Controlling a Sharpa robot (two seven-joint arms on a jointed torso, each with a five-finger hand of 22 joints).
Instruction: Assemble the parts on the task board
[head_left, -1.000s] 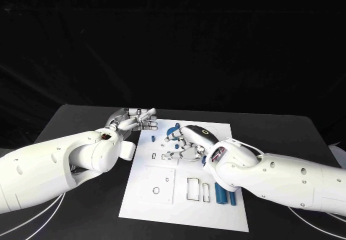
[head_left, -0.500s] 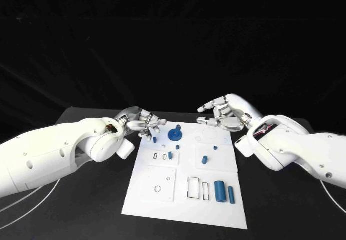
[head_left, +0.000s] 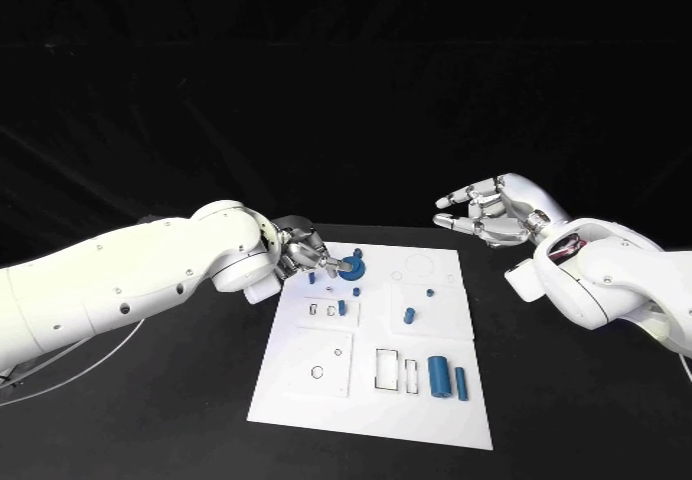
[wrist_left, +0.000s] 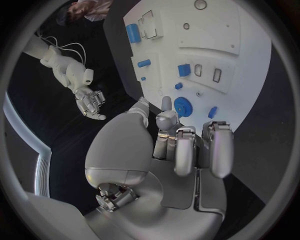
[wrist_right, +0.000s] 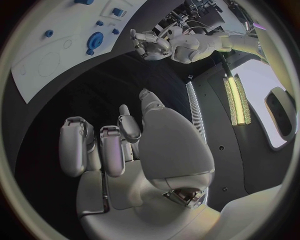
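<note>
**Reaching for the round part at the board's far corner**

Hovering over the far left corner of the task board (head_left: 378, 400), the left hand (head_left: 306, 250) is seen with its fingers partly curled and nothing between them; no grip on any part can be made out. Its fingertips lie just beside the blue round part (head_left: 351, 268), which sits on the board near that far edge, and whether they touch it cannot be told. The left wrist view places the same disc (wrist_left: 183, 106) just past the fingers, so the hand is judged to be lined up for a pick or a press on it.

The right hand (head_left: 495, 212) is held raised beyond the board's far right corner, well apart from it, fingers loosely bent and empty. It is probably kept out there to leave the board free for the other arm.

Two blue cylinders (head_left: 449, 381) lie side by side near the board's close edge, beside rectangular slots. Smaller blue pieces (head_left: 410, 318) are scattered around the middle. Most of the assembly is judged not yet done.
</note>
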